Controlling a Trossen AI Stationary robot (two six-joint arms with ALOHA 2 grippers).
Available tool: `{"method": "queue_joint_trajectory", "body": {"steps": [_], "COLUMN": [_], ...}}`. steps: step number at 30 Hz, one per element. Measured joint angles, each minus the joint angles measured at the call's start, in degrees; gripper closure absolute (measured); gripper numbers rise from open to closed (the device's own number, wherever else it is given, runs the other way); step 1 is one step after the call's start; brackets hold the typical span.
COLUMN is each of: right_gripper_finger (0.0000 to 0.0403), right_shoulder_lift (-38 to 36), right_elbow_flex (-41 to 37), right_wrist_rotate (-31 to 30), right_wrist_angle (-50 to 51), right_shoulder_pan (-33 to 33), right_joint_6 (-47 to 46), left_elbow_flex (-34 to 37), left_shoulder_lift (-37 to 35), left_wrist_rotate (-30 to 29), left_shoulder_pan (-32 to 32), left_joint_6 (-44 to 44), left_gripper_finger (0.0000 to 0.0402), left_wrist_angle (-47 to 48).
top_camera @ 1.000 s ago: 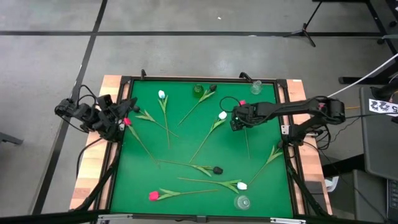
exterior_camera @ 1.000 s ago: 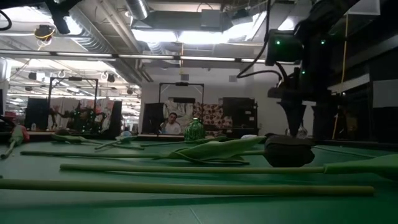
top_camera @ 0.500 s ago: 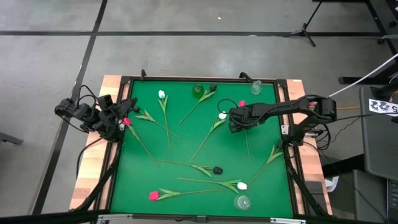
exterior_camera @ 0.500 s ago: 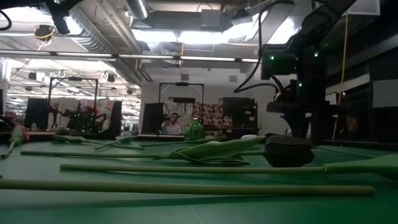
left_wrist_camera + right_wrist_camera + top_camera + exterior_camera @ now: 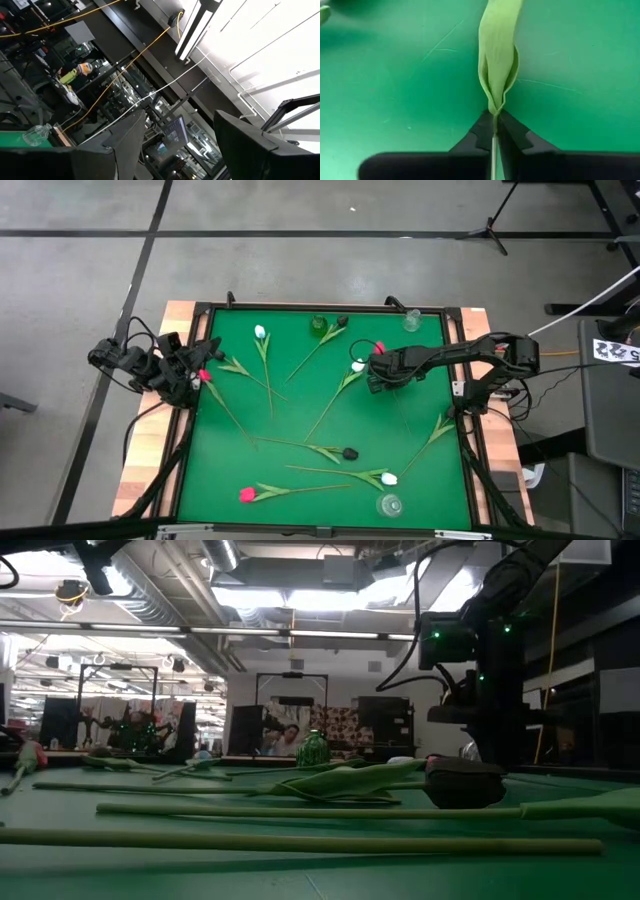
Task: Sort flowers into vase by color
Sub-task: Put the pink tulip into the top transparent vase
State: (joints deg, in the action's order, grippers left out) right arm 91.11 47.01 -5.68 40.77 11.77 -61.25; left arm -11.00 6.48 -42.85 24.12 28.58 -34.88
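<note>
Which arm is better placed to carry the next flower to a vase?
The right: its gripper is shut on a thin green stem. The left gripper waits at the table's edge.

Tulips (image 5: 262, 350) scattered flat on green table, red-headed one (image 5: 379, 348) pinched at its stem

High view looks straight down on the table (image 5: 320, 420); low view skims the same surface level.

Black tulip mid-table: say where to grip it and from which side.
Take its bare stem, past the leaf, from straight above, fingers across it: the black tulip lies flat, stem thin. The right gripper is shut on a red tulip.
</note>
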Motion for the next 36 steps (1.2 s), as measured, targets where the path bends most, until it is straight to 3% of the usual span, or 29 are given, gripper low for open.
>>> {"method": "queue_joint_trajectory", "body": {"steps": [4,9,19,22,33,36], "right_gripper_finger": [0.0381,0.0395,0.0395,0.0399,0.0398,0.0399], "right_shoulder_lift": [-0.03,-0.88,-6.80,-9.63,-19.22,-20.70], "right_elbow_flex": [0.02,2.59,11.86,14.04,16.28,16.24], "right_wrist_rotate": [0.27,-1.35,-14.28,-21.82,-59.80,-63.34], "right_wrist_angle": [-0.07,-0.40,0.01,-0.46,-0.67,-0.35], "right_shoulder_pan": [-0.13,-0.17,-0.11,-0.11,0.20,2.95], "right_joint_6": [-1.40,-1.50,0.39,2.83,17.72,18.27], "left_elbow_flex": [0.00,0.00,0.00,0.00,0.00,0.00], "left_shoulder_lift": [0.00,0.00,-0.02,-0.02,-0.02,-0.02], "left_wrist_rotate": [0.02,0.02,0.07,0.07,0.04,0.02], "left_shoulder_pan": [-0.01,-0.01,-0.01,-0.02,-0.02,-0.02], "left_joint_6": [0.00,0.00,0.03,0.02,-1.93,-2.54], "left_gripper_finger": [0.0169,0.0169,0.0169,0.0169,0.0169,0.0169], "left_wrist_angle": [0.00,0.03,1.28,1.39,1.43,1.43]}}
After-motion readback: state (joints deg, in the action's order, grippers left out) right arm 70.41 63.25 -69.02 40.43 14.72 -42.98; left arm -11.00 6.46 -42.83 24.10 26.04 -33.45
